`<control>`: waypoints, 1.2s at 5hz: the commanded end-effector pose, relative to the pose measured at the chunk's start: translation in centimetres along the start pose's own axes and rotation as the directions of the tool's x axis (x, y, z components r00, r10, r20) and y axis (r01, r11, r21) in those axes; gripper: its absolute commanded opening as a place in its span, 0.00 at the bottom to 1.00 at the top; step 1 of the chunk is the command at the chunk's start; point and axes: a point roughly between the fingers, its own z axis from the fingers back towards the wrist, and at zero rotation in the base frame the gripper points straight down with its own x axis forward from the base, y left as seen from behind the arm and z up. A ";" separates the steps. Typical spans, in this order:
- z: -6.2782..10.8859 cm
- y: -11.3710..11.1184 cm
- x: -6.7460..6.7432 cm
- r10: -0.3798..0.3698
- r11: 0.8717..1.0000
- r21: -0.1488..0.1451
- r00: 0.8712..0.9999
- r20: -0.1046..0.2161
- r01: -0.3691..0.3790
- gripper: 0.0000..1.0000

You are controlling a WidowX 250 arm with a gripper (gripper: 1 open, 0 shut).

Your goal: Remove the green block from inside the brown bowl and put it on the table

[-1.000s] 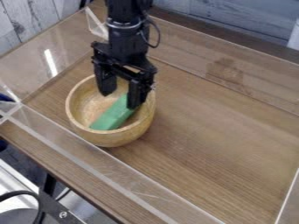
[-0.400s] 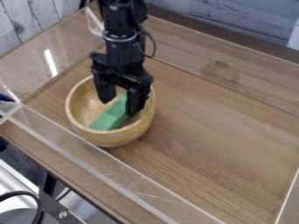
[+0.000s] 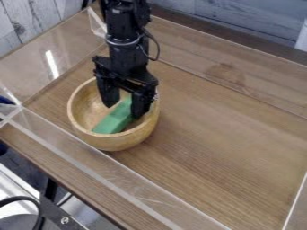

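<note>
One view: a table seen from above and to one side, with a single arm over it.
Table (image 3: 216, 135): brown wood grain, with low clear walls along its edges.
Bowl (image 3: 86, 128): round, light wood, thick-walled, standing on the table in the left half of the view.
Block (image 3: 117, 118): bright green bar lying inside the bowl, leaning along the inner wall on the side to the right, one end low near the bowl's floor, the other end up by the rim.
Arm: black, coming down from the top of the view, wrist upright.
Gripper (image 3: 127, 101): pointing straight down into the bowl, fingertips below the rim.
Jaws: spread wide, released, gripping nothing; one finger stands on each side of the block's upper end.
Contact: whether either finger touches the block cannot be told from this view.
Block and table: block not on the tabletop; it rests wholly within the bowl.
</note>
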 end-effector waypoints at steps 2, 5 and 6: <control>0.9 0.3 0.6 0.027 1.000 0.011 0.998 0.054 -0.028 1.00; 0.3 0.5 0.9 0.049 0.999 0.018 0.997 0.066 -0.050 1.00; 0.1 0.6 1.0 0.056 0.998 0.023 0.996 0.069 -0.058 1.00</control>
